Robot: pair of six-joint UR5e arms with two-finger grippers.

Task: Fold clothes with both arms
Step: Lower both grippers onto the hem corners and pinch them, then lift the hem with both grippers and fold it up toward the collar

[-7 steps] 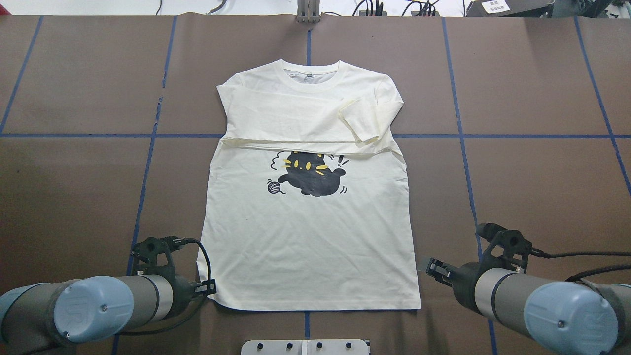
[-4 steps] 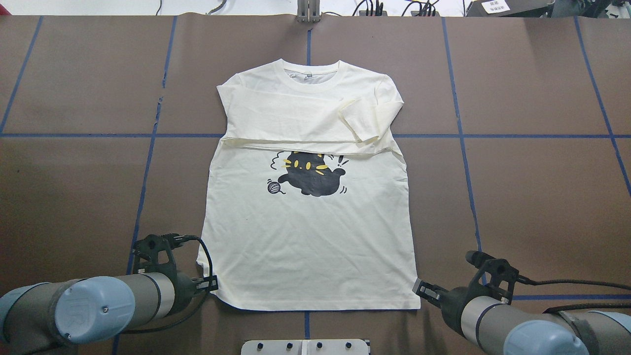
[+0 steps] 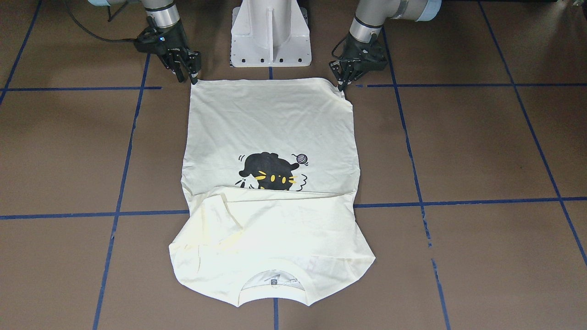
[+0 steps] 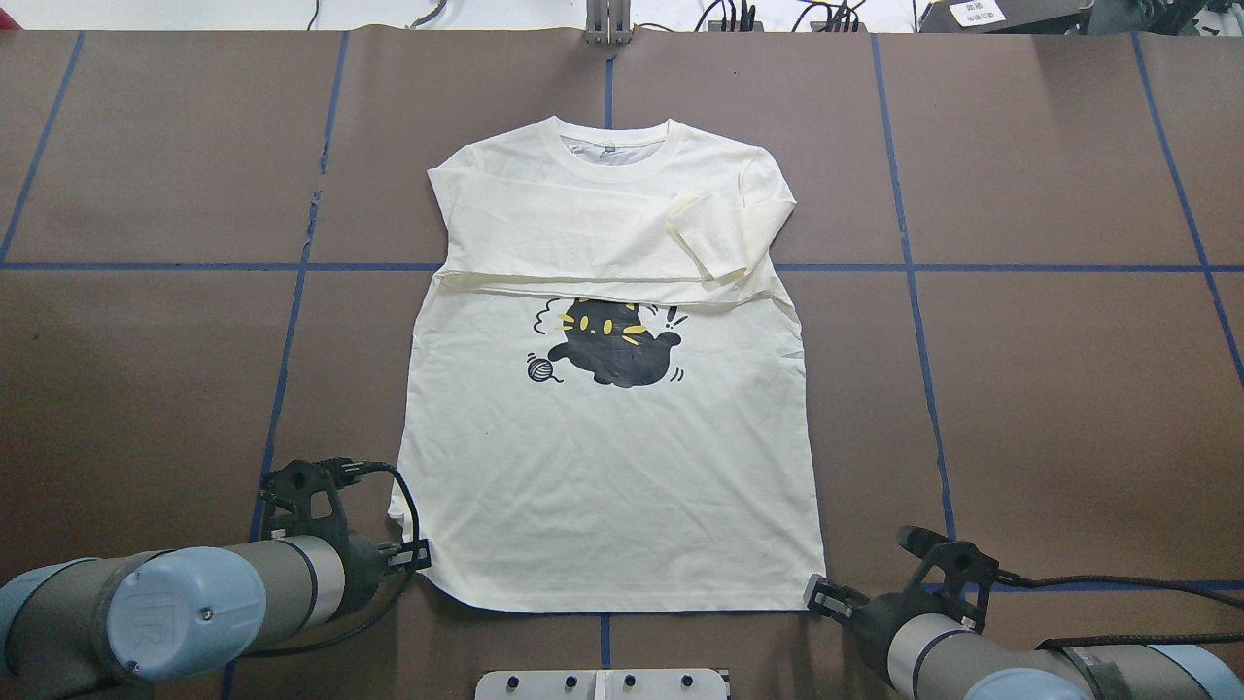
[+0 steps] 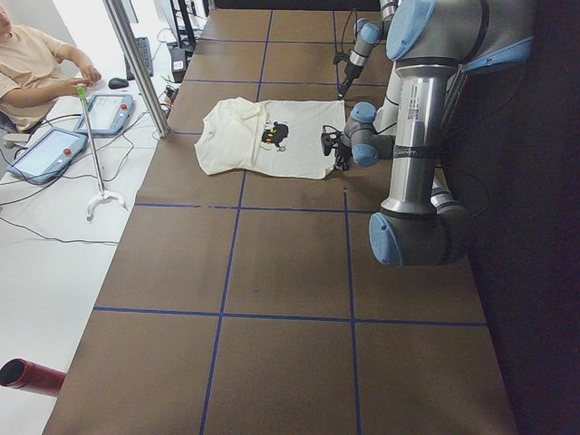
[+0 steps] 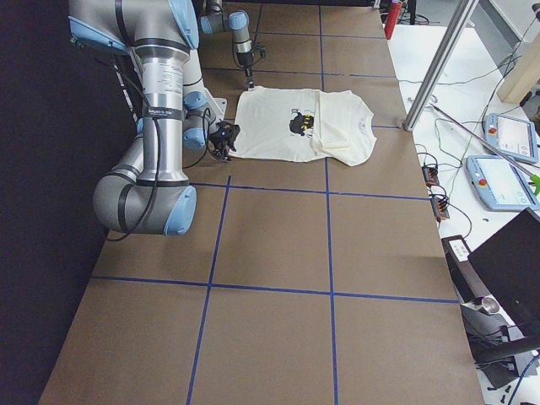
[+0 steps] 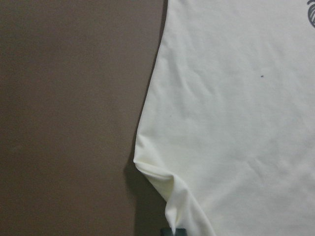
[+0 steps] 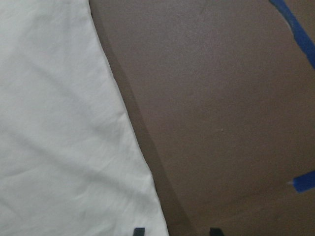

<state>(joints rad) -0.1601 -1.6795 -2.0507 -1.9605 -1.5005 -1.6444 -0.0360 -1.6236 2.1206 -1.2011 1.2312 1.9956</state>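
Robotics lab: left arm (image 5: 419, 136) and right arm (image 6: 160, 101) flanking a white pedestal (image 3: 270, 27), counter (image 4: 146, 146) gridded in blue tape (image 4: 146, 265), teach pendants (image 5: 113, 111) and loose cables (image 4: 836, 15) alongside, operator (image 5: 32, 63) seated by an aluminium post (image 5: 136, 63).

The cream shirt (image 4: 612, 486) lies flat, print up, collar (image 4: 612, 156) far from the robot and hem (image 4: 622, 605) nearest it. Both sleeves (image 4: 583, 243) are folded across the chest in a band that covers the top of the black cat (image 4: 612, 355). The left arm (image 4: 175, 608) reaches low to the hem's left corner, where the left gripper (image 4: 413, 557) pinches a puckered bit of cloth. The right arm (image 4: 972, 661) is at the right corner. The right gripper (image 4: 816, 595) has its fingertips (image 8: 139, 230) apart, one over the shirt's edge and the other off the cloth.
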